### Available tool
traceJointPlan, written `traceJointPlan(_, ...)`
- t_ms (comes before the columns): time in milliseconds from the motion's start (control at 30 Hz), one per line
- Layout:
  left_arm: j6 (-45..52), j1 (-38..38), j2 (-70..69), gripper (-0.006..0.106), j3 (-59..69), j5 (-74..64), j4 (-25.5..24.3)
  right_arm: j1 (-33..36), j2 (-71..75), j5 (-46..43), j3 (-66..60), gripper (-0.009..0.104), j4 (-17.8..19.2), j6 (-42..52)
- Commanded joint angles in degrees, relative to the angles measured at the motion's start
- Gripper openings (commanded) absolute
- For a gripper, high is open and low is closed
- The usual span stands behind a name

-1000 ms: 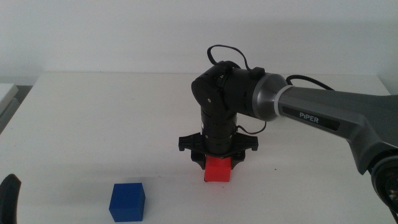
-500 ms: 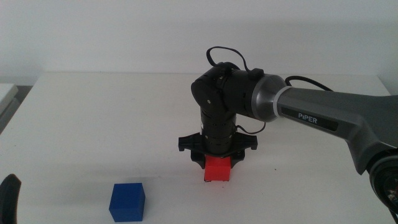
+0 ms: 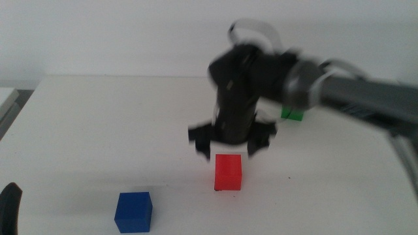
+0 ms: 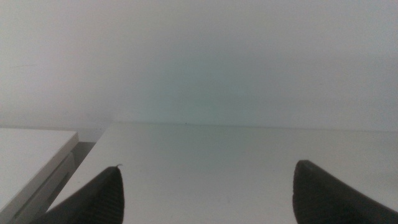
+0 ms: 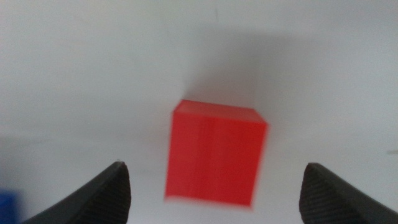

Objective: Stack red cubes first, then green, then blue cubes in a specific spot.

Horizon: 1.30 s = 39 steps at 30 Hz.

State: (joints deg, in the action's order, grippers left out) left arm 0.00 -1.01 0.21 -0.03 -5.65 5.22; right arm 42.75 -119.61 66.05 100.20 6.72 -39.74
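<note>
The red cube (image 3: 228, 172) stands alone on the white table (image 3: 98, 130); it also shows in the right wrist view (image 5: 214, 152). My right gripper (image 3: 228, 149) hovers just above it, open and empty, blurred by motion, and the right wrist view (image 5: 214, 180) shows its jaws spread wide on either side of the cube. The green cube (image 3: 294, 115) peeks out behind the right arm. The blue cube (image 3: 134, 211) sits at the front left. A black mark shows at the red cube's front left corner. My left gripper (image 3: 8, 207) waits at the bottom left corner, open and empty (image 4: 206, 186).
A separate white surface (image 3: 6, 98) adjoins the table's left edge, also in the left wrist view (image 4: 31, 155). A tiny dark speck (image 3: 287, 177) lies right of the red cube. The right arm (image 3: 353, 94) stretches across the right side.
My right gripper has let go of the red cube and risen quickly above it. The arm's lift has uncovered the green cube behind it. The red and blue cubes have not moved.
</note>
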Motion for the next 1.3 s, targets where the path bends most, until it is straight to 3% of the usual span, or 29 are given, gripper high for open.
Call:
traceJointPlan(0, 0.0, -0.17, -0.21, 0.091, 0.03, 0.56, 0.14, -1.02, 7.13, 2.06, 1.39, 0.086, 1.67, 3.6)
traceJointPlan(300, 0.0, -0.17, -0.21, 0.091, 0.03, 0.56, 0.14, -15.71, 9.32, 3.91, 10.35, 0.086, 1.77, 13.8)
traceJointPlan(533, 0.0, -0.17, -0.21, 0.091, 0.03, 0.56, 0.14, -24.05, -0.22, 3.91, 20.91, 0.086, 1.77, 12.14)
traceJointPlan(767, 0.0, -0.17, -0.21, 0.091, 0.03, 0.5, -0.94, -26.53, -9.71, 3.91, 26.08, 0.086, 1.97, 9.95)
traceJointPlan(1267, 0.0, -0.17, -0.21, 0.091, 0.03, 0.5, -0.94, -26.92, -15.47, -0.21, 26.08, 0.086, 3.46, 6.4)
